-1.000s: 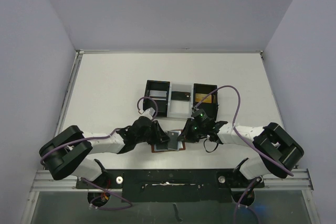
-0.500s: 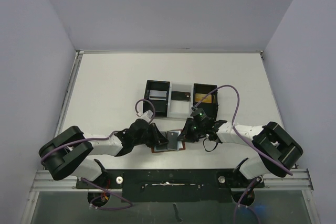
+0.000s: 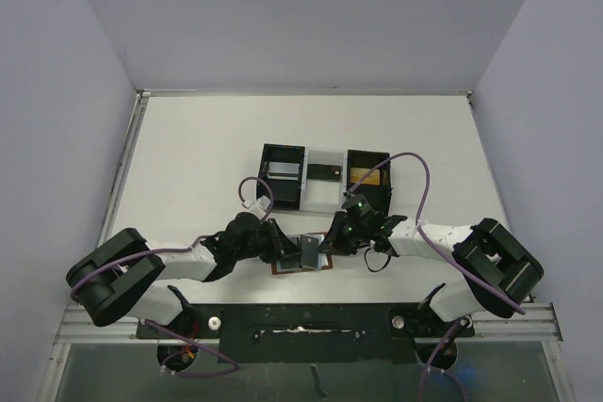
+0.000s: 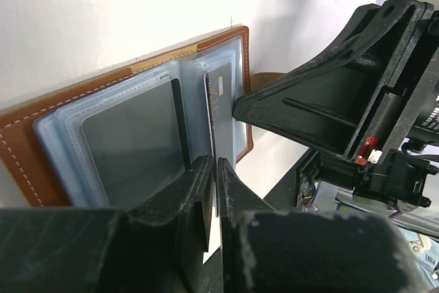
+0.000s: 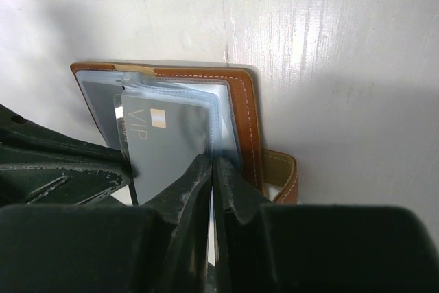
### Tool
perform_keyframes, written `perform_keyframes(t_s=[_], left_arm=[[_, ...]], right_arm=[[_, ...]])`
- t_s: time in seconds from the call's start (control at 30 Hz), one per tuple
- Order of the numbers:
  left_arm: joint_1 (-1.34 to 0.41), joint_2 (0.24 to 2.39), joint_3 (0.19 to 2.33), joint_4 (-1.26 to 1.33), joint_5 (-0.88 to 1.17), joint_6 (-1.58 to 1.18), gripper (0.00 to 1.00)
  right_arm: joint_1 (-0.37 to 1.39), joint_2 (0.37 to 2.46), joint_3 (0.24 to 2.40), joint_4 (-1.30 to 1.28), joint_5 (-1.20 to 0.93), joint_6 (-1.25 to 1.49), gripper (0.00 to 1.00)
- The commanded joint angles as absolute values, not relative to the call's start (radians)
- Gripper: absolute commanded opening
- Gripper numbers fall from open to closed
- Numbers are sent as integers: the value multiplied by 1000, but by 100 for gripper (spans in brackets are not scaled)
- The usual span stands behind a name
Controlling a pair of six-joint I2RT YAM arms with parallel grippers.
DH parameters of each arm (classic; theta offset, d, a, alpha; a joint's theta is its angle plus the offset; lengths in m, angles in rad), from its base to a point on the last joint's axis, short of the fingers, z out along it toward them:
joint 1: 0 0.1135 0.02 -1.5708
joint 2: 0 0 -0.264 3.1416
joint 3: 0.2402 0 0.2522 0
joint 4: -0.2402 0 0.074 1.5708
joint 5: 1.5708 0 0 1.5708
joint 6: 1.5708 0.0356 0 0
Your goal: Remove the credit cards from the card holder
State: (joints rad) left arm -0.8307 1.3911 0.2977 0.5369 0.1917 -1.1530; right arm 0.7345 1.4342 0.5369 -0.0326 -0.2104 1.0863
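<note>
card holder open between two pincers, one card gripped

we find the card holder [image 4: 20,149] lying open on the table [image 3: 188,167], directly below and between the two pincers, brown leather down and blue-grey pockets up. the left pincer [image 4: 214,168] is clenched on an edge of a grey card [image 5: 168,145]. the card bears a gold chip and the letters "vip", and it stands tilted, partly out of its pocket. the right pincer [image 5: 213,164] is clenched as well, its tips nipping the edge of a blue-grey pocket leaf just beside that card, on the side away from the left pincer. the two pincers face each other closely across the card; we cannot tell whether they touch. the snap tab [image 5: 282,178] rests on the table just to the side of the right pincer's fingers. a darker card [image 4: 130,135] sits fully in a pocket beside the left pincer. the three-compartment tray [image 3: 325,198] stands beyond both pincers, apart from the card holder.
</note>
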Motion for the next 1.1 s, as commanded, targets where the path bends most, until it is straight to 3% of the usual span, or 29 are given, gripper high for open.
perform_keyframes(t_s=[0.0,0.17,0.67,0.87,1.07], left_arm=[[-824,1410,306,652,244,-1167,6],[-818,1383,298,622,218,-1172,0],[-799,1290,290,522,157,-1155,0],[-799,1304,300,519,163,-1146,0],[-799,1343,302,569,190,-1152,0]], right_arm=[[739,1470,538,-125,-131,1065,6],[739,1470,543,-136,-123,1066,6],[741,1427,607,-192,-119,1018,6],[746,1345,693,-232,-125,963,12],[755,1375,678,-74,-261,986,17]])
